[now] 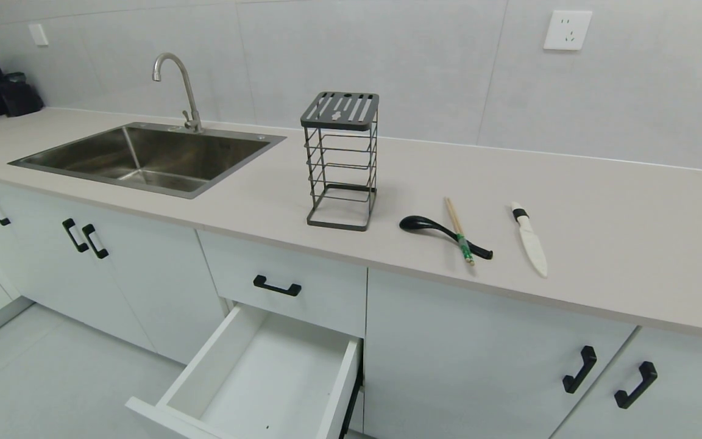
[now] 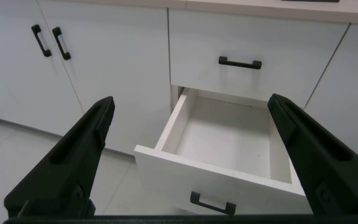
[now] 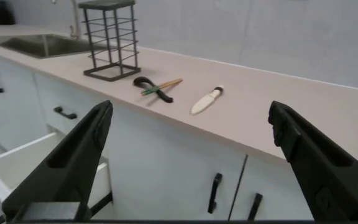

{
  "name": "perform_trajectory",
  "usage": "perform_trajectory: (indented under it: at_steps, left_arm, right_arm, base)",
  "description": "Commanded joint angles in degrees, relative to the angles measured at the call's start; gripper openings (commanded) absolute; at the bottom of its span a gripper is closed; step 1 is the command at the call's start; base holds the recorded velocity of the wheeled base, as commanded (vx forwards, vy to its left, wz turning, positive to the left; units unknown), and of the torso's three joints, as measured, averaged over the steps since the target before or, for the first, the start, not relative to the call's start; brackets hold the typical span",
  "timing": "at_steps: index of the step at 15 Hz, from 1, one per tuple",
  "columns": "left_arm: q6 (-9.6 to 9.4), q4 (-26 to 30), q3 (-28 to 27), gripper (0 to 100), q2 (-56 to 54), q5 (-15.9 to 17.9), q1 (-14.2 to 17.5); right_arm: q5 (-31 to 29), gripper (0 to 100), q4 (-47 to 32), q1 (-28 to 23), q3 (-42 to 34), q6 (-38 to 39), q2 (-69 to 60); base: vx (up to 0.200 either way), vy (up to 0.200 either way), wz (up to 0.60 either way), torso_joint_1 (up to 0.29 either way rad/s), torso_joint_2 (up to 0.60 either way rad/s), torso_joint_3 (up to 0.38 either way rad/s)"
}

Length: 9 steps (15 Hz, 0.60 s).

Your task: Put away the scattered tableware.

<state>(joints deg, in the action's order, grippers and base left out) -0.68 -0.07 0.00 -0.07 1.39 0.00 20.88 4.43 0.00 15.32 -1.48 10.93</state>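
Head view: one black spoon (image 1: 415, 224), one white knife (image 1: 529, 239), and chopsticks (image 1: 456, 223) crossing the spoon's handle, too close together to count. Left gripper (image 2: 190, 101) and right gripper (image 3: 190, 106) are both spread wide and empty.

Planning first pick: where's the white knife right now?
Head view: the white knife lies flat on the countertop at the robot's right, just right of the chopsticks and black spoon, touching neither.

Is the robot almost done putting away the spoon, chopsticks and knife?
Not yet. Done: the lower drawer stands open, ready and empty. In hand: nothing; the left pincer and right pincer are both open and hold nothing. Left: the black spoon, chopsticks and white knife all lie on the counter.
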Motion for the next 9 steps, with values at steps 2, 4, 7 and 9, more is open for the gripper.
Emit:
perform_trajectory:
  at_steps: [2, 4, 7, 9]
  left_arm:
    - [-0.02, -0.01, 0.0, 100, 0.07, 0.02, 0.0]
    - [-0.02, -0.01, 0.0, 100, 0.07, 0.02, 0.0]
    - [-0.02, -0.01, 0.0, 100, 0.07, -0.07, 0.0]
    - [-0.02, -0.01, 0.0, 100, 0.07, 0.02, 0.0]
  right_arm:
    - [3.9, 100, -0.21, 0.26, 2.43, -0.11, 9.54]
    - [6.01, 100, -0.21, 0.35, 4.01, -0.19, 14.29]
    - [7.51, 100, 0.15, 5.36, 7.88, -0.46, 25.45]
    - [5.4, 100, 0.85, 12.04, 9.02, -0.46, 31.43]
  base:
    - [0.0, 0.0, 0.0, 0.0, 0.0, 0.0]
    - [0.0, 0.0, 0.0, 0.0, 0.0, 0.0]
    - [0.0, 0.0, 0.0, 0.0, 0.0, 0.0]
    - [0.0, 0.0, 0.0, 0.0, 0.0, 0.0]
